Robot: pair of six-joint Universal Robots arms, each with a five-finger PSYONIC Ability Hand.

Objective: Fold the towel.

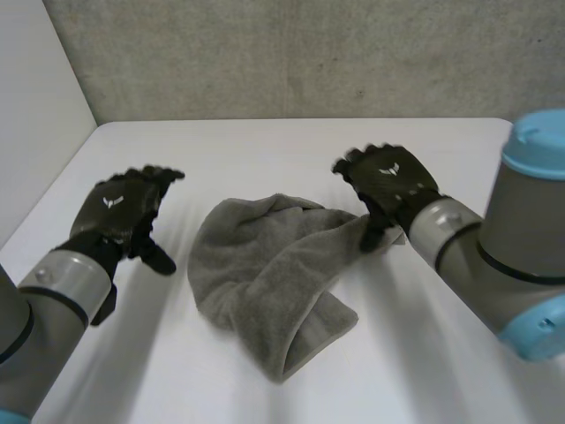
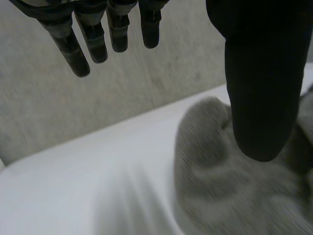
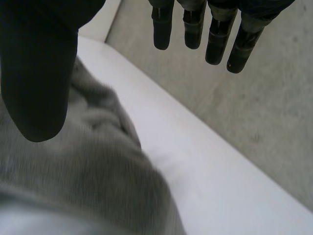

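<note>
1. your left hand (image 1: 119, 208) is open: in the left wrist view its fingers (image 2: 73, 51) hang straight and spread, well apart from the thumb, with nothing between them.
2. it hovers over bare table (image 1: 265, 146) just beside the towel's left edge, not touching the cloth.
3. your right hand (image 1: 388, 181) is open too: in the right wrist view its fingers (image 3: 234, 46) are straight and set apart from the thumb, and they hold nothing.
4. it sits at the towel's right corner, thumb pointing down onto that corner in the head view; you cannot tell whether the thumb touches the cloth.
5. the towel (image 1: 265, 269) is grey and lies crumpled in the middle of the white table, between your two hands, bunched in loose folds, with one end trailing toward the near edge.
6. behind the table stands a grey wall (image 1: 309, 53), with a white side wall (image 1: 35, 106) on the left.
</note>
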